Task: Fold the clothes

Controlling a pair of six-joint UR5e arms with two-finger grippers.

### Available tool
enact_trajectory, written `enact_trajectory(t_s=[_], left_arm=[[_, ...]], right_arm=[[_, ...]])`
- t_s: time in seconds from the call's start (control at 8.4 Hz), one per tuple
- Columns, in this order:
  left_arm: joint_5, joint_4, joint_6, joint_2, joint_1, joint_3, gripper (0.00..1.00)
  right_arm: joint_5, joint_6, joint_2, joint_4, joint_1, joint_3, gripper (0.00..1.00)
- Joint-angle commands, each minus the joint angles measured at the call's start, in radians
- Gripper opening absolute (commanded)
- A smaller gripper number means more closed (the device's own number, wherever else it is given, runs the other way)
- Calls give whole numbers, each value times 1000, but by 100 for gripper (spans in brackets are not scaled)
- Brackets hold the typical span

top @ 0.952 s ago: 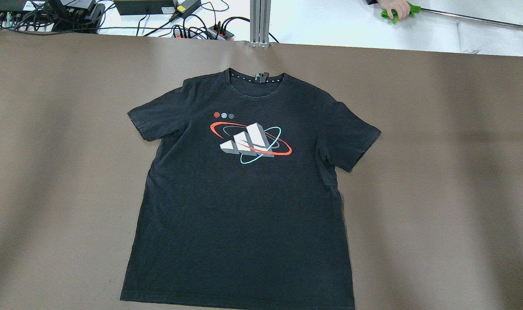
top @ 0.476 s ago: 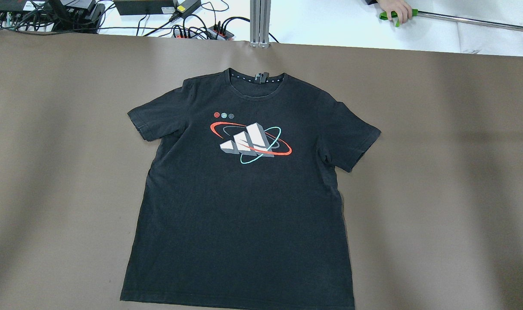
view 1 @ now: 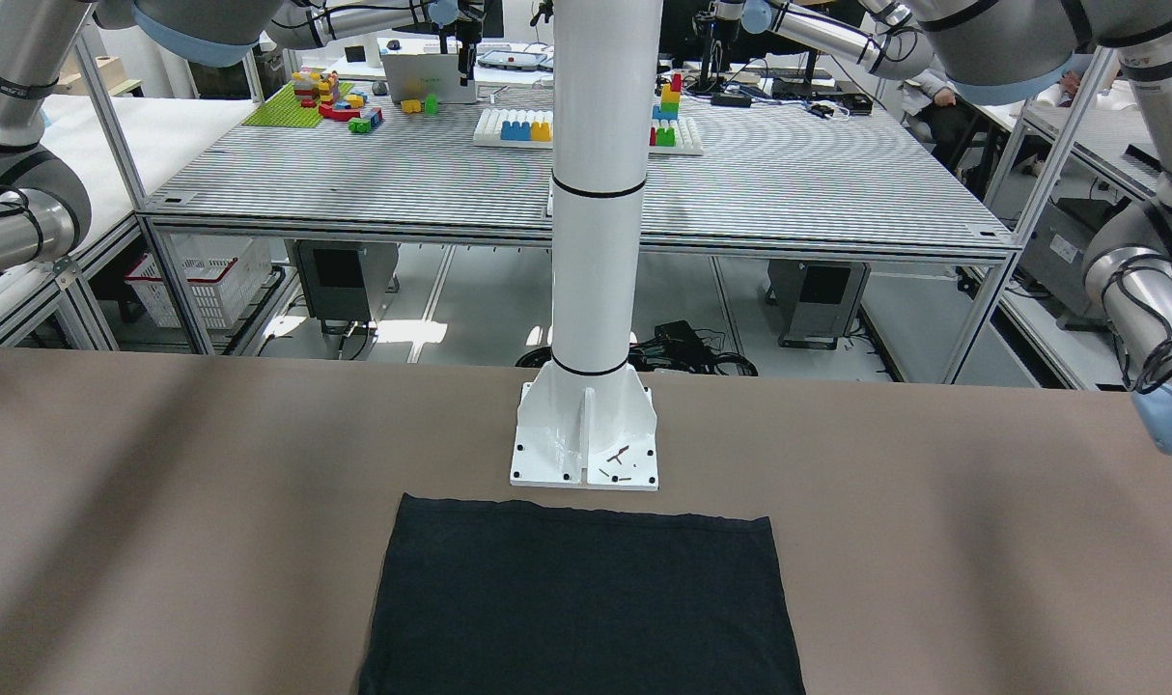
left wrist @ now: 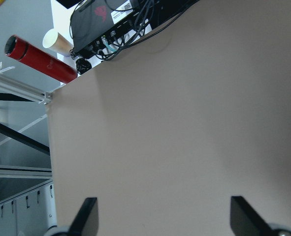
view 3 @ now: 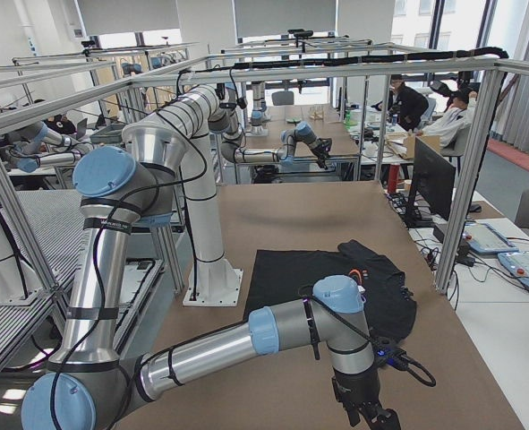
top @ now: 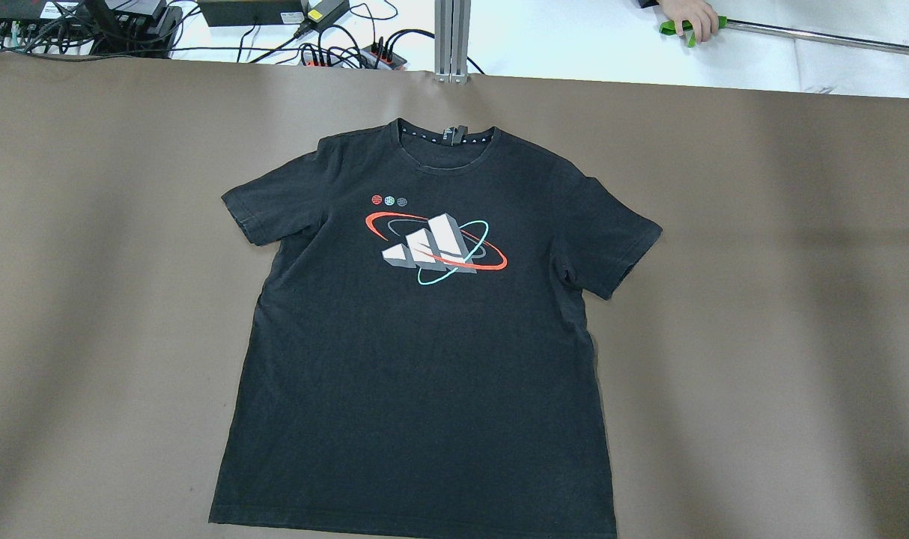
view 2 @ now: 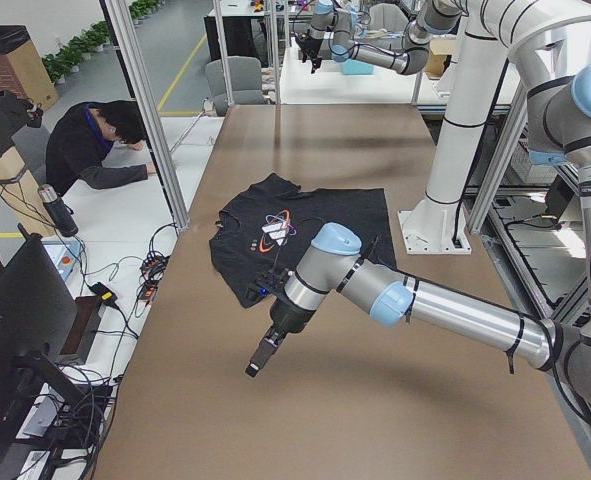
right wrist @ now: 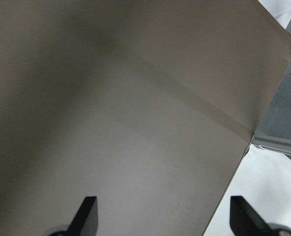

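"Two arms in view. Where is the shirt?"

"The black T-shirt (top: 424, 374) lies spread flat in the middle of the brown bench (top: 87, 224), print up. Its hem is just beside the white pillar's base plate (view 1: 547, 454), and the collar points away from it."

"And the jaws?"

"The left arm (view 2: 425, 305) hangs over bare bench beside one sleeve, jaws apart, holding nothing. The right arm (view 3: 210, 349) is over bare bench on the other side, jaws apart too."

"Anything else?"

"A hand (top: 690, 13) on a rod (top: 814, 34) past the far edge."
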State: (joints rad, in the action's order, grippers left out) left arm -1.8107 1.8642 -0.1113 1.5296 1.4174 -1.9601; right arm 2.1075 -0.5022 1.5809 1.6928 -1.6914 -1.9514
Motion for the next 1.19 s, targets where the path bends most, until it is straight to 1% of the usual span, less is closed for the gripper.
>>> enact_trajectory(t_s=[0.0,0.12,0.24,0.36,0.48,0.59,0.71,0.83,0.95,1.07], left_arm=[[-140,19,-42,111,-43,79,94],[-144,70,-74,174,-76,137,94],[-145,126,-133,228,-107,203,94],[-145,185,-209,284,-154,267,94],[-145,228,-291,340,-197,317,94],[-147,236,-363,416,-240,358,94],[-144,236,-449,478,-289,394,94],[-137,237,-499,541,-317,436,94],[-134,265,-514,578,-334,484,94],[-130,341,-524,590,-337,551,94]], right_arm=[[-1,236,-30,-92,76,43,94],[-1,302,-41,-155,87,87,94],[-1,332,-73,-195,90,139,94],[2,373,-117,-205,98,181,94],[2,387,-134,-237,113,205,94],[3,408,-153,-272,148,224,94],[3,561,-204,-327,194,271,94],[-1,700,-237,-441,273,342,94],[-7,832,-284,-558,336,436,94],[-9,917,-326,-652,373,515,94]])
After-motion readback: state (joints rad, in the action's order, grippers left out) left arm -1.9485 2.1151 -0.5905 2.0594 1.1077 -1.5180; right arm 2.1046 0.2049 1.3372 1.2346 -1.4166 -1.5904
